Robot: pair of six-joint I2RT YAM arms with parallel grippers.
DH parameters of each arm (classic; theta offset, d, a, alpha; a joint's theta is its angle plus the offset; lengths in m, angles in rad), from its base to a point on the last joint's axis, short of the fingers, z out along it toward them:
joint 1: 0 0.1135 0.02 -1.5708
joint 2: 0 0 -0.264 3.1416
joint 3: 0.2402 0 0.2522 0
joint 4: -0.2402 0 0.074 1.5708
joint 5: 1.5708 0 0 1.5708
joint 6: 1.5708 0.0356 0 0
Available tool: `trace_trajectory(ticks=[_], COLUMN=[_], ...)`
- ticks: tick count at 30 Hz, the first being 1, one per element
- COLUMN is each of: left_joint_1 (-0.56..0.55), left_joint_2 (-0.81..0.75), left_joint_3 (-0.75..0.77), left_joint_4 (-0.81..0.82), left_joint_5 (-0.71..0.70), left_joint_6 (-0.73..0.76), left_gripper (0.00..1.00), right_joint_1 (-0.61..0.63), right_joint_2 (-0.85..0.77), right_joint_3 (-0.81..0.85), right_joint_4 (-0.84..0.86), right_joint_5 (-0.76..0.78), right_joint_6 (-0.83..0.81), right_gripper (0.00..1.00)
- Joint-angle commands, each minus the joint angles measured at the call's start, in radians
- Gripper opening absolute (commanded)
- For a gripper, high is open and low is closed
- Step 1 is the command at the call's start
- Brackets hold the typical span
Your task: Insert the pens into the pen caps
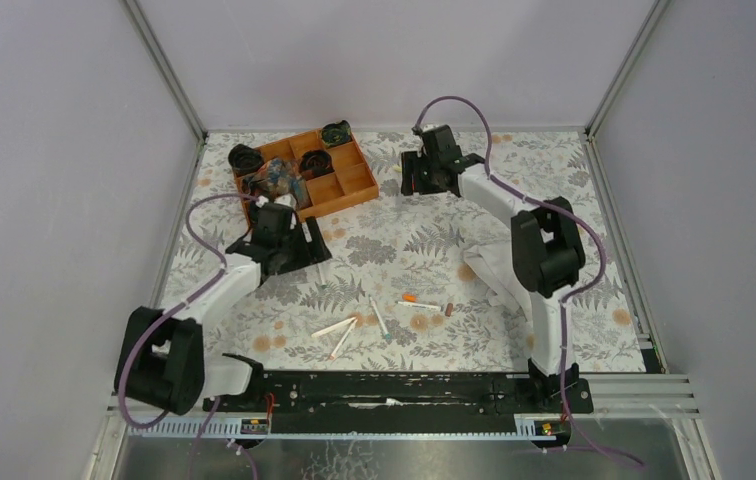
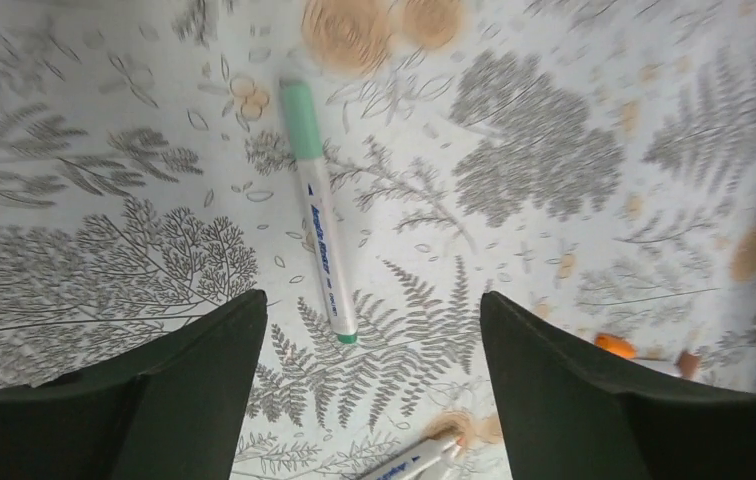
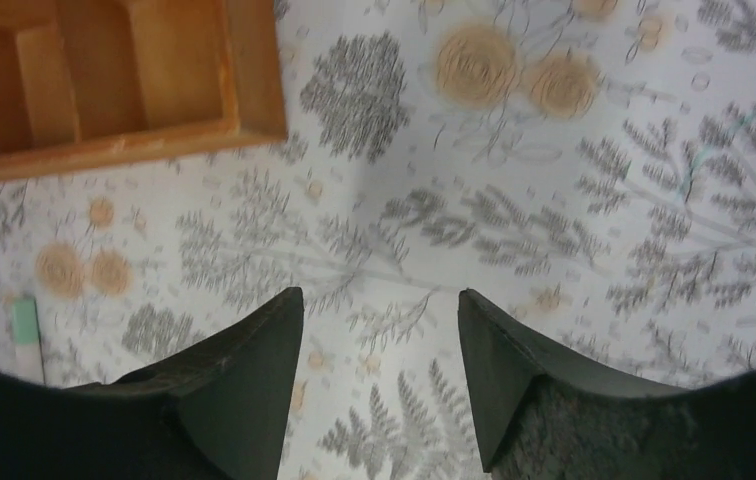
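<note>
Matte black fingers [image 2: 204, 390] of the left gripper [image 2: 371, 305], wedge-shaped with blunt tips, fill the lower corners of the left wrist view. They are spread wide, with nothing gripped and table cover and parts of two white pens in the gap.

Mostly beyond the gap lies the capped pen [image 2: 320, 215], flat on the cover. It has a thin, smooth white plastic barrel with small blue print, a mint green cap [image 2: 301, 115] and a tiny green end plug. Its long axis runs nearly top to bottom of the frame, leaning a little left at the top. The cap end points to the upper edge and the plug end toward the fingers.

The right gripper [image 3: 379, 295] has the same black wedge fingers with a slightly grainy surface. They are parted and hold nothing, hanging over bare cover in the upper middle of the top view.

The table cover [image 1: 424, 240] is white, printed with grey ferns and orange flowers.

The loose pens [image 1: 342, 338] sit in the lower middle of the top view:
- Two slim white sticks lie diagonally, lower left to upper right.
- One stick is steeper, running upper left to lower right.
- A white pen [image 1: 419, 303] lies almost left to right, with a separate orange cap just behind its left part.
- A short brown cap [image 1: 449, 310] lies just beside its right end; whether they touch cannot be told.

The tray [image 1: 359, 185] is orange, rectangular and divided into square compartments. It sits in the upper left of the top view, with black round pieces [image 1: 246, 157] in and beside it. Crumpled white paper [image 1: 489, 275] lies under the right arm.
</note>
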Motion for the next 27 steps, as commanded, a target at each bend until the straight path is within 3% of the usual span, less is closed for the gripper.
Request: trace_trajectory(ticks=[1, 12, 20, 27], left_joint_1=[0.014, 0.072, 0.088, 0.095], left_joint_2=[-0.13, -0.309, -0.324, -0.333], left_joint_3=[0.103, 0.2, 0.185, 0.18], left_joint_4=[-0.097, -0.236, -0.234, -0.232], left_joint_5=[-0.079, -0.099, -0.109, -0.11], left_joint_6=[0.029, 0.136, 0.181, 0.205], left_gripper=[0.8, 0.87, 0.88, 0.88], right_joint_1=[-0.042, -0.091, -0.099, -0.098], right_joint_2=[0.113, 0.446, 0.543, 0.598], right_joint_3=[0.164, 0.55, 0.648, 0.711], right_joint_4=[0.053, 0.082, 0.175, 0.187], right_joint_5=[-0.04, -0.161, -0.233, -0.194], right_joint_6=[0.005, 0.072, 0.11, 0.105], right_gripper=[0.63, 0.57, 0.62, 0.62])
